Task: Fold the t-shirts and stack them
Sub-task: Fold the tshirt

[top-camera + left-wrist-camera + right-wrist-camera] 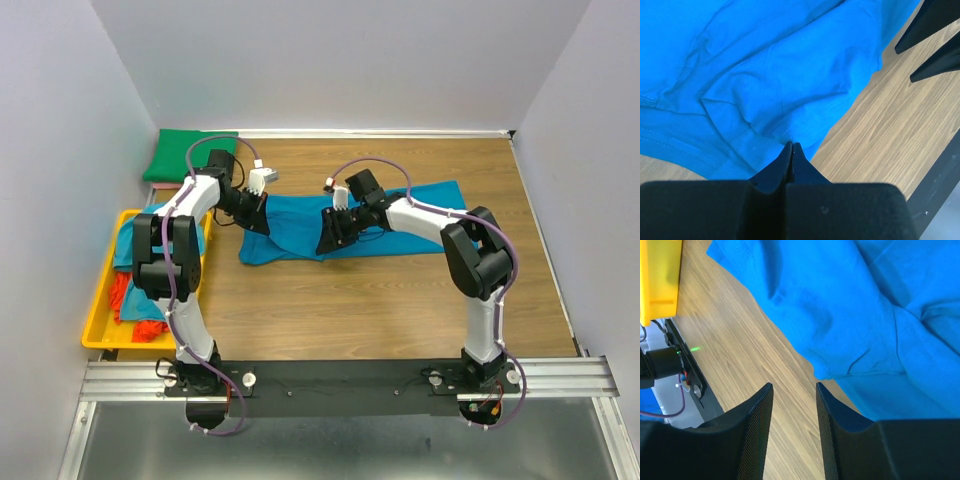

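Top external: found the blue t-shirt (400, 225) lying rumpled across the middle of the table (380, 320), not yet folded. Spotted a folded green garment (190, 155) at the far left corner, seemingly the start of the stack, and a yellow bin (100, 310) of more clothes at the left edge.

Noted the left gripper (791, 147) pressed together at the shirt's left end, apparently nipping only a thin edge of cloth. Noted the right gripper (794, 395) partly open over bare wood just beside a hem corner, touching nothing.

Judged the main risk as slippage from so slight a bite under any pull. Feared also a miss on the right: closing on wood rather than hem, or catching one layer only and dragging the shirt crooked. Expected a lopsided fold from either.
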Controlling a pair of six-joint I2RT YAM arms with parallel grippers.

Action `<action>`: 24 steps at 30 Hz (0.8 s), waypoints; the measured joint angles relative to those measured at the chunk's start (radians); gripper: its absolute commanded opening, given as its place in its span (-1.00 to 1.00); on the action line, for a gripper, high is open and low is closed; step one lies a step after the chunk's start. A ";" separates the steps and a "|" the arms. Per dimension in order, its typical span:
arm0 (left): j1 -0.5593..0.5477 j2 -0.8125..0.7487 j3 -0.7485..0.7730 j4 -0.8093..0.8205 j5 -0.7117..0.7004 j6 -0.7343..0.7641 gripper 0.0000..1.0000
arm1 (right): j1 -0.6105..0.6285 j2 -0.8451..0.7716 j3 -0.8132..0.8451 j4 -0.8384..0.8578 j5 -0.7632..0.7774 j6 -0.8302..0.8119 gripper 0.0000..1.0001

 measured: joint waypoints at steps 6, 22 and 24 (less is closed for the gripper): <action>0.000 0.014 0.007 -0.006 0.001 0.000 -1.00 | 0.000 0.014 -0.004 0.001 0.000 0.027 -0.08; 0.000 0.014 0.002 -0.002 0.003 -0.004 -1.00 | 0.003 0.079 -0.009 0.012 0.002 0.087 -0.11; 0.000 0.014 0.002 -0.002 0.003 -0.004 -1.00 | 0.003 0.084 -0.005 0.015 0.001 0.093 -0.15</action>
